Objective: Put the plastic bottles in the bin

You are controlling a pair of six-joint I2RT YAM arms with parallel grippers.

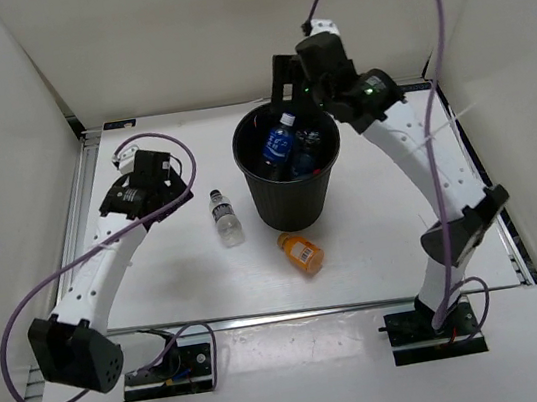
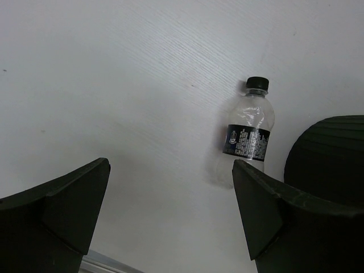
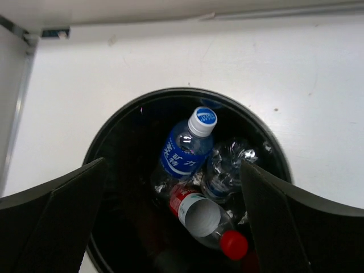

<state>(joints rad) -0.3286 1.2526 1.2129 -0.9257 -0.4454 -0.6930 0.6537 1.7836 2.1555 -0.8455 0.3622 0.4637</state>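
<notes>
R arm reaches over the bin. The right claw hangs straight above the opening, fingers spread wide w/ nothing btwn them. It's prob placed there so anything let go falls inside, not on the rim. The bin stands upright mid-table, w/in reach of both arms.

Three bottles lie in it:
- blue-label bottle, leaning cap-up
- second blue-label bottle, touching the first
- red-label bottle, lying lower w/ its red cap toward the cam

Two are still out on the table. The dark-label bottle is on its side just beside the bin, on its L side. The orange bottle is on its side near the bin's front.

The left claw hovers over bare table, also spread & empty, w/ the dark-label bottle off toward its bin-side finger. My read: that one's next, and the claw needs to shift over first.

Views:
- Right wrist cam alone shows the bin's contents clearly, labels + caps. The top cam gets just a blue label, a white cap, a bit of red & dark shapes.
- Left wrist cam shows the black cap & label print close up, but no orange bottle.
- Only the top cam has both strays & both arms together.
</notes>
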